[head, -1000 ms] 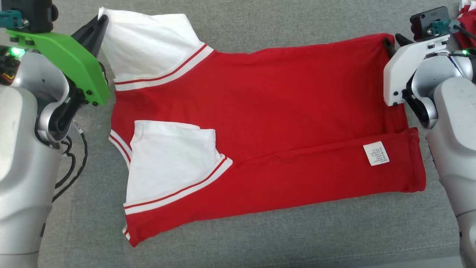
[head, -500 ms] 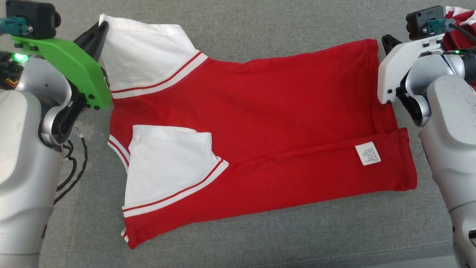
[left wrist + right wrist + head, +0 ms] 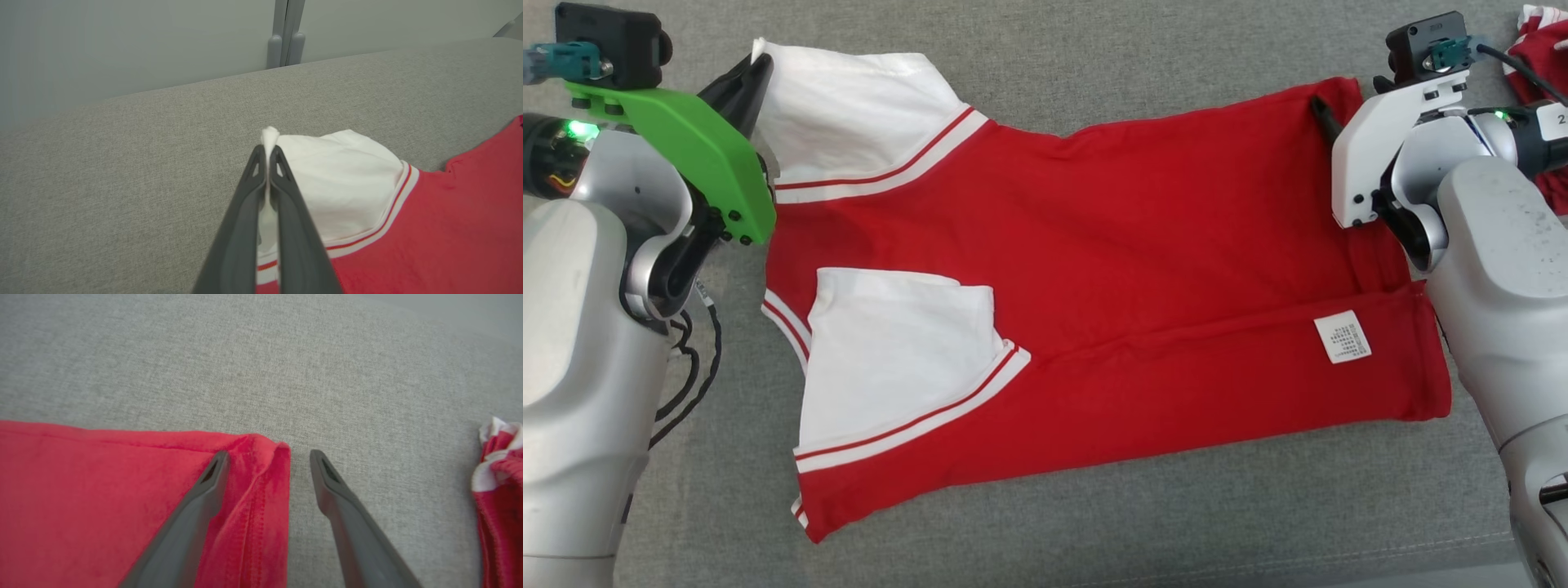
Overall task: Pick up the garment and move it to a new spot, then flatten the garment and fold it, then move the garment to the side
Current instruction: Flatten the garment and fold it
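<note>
- While the garment [image 3: 1143, 245] lies flat, partly folded, on the grey fabric surface [image 3: 1094, 531], the left hand [image 3: 267, 149] pinches its far white sleeve corner.
- The right hand [image 3: 269, 454] is spread wide, straddling the red hem corner.
- A bunched red-and-white cloth [image 3: 496, 490] lies beyond it.

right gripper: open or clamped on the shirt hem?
Open. Right wrist view: the right gripper has its fingers wide apart, one over the red shirt, the other over the grey surface; nothing pinched.
</note>
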